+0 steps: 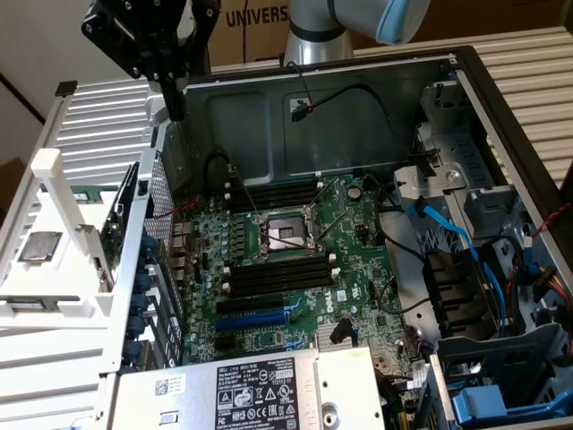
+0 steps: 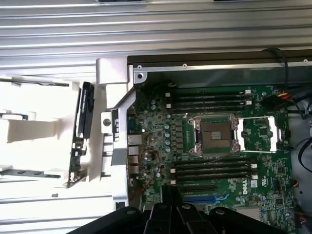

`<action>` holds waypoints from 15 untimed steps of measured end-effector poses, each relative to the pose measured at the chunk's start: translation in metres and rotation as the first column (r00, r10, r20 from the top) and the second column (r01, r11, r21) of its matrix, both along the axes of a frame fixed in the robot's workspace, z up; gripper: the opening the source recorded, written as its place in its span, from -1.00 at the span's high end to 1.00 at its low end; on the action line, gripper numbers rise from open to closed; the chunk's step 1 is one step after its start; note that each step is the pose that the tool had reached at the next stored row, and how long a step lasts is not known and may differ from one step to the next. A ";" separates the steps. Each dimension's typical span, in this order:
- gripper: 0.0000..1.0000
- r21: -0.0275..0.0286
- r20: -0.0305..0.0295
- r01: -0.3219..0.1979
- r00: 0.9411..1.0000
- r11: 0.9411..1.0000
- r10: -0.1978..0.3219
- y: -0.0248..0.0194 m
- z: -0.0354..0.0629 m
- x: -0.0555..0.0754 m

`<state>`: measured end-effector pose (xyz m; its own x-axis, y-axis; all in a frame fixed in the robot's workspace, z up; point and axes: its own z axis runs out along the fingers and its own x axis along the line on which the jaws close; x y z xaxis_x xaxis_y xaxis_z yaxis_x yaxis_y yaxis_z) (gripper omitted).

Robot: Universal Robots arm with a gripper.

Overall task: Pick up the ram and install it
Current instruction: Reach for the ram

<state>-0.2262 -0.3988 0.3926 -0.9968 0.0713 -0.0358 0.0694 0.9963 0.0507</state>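
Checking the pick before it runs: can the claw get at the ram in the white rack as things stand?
Probably yes: the ram stands on edge in the white rack with nothing over it, and the claw, shut, hangs above and beside it.

The motherboard point(image 1: 295, 260) is green, with black memory slots point(image 1: 277, 278), one bright blue expansion slot point(image 1: 255, 318) and blue cables point(image 1: 452, 237) nearby. The ram point(image 2: 82, 130) is green with dark chips, against a white plastic holder point(image 1: 54, 224). The pincer point(image 1: 175, 106) is black, and the ribbed table point(image 2: 146, 29) is striped silver-grey.
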 end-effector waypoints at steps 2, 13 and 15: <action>0.80 0.000 0.001 0.000 1.000 1.000 0.000 0.0000 0.0000 -0.009; 0.80 0.000 0.001 -0.002 1.000 1.000 0.002 0.0000 0.0000 -0.068; 0.80 0.000 0.001 -0.006 1.000 1.000 0.006 0.0000 0.0000 -0.075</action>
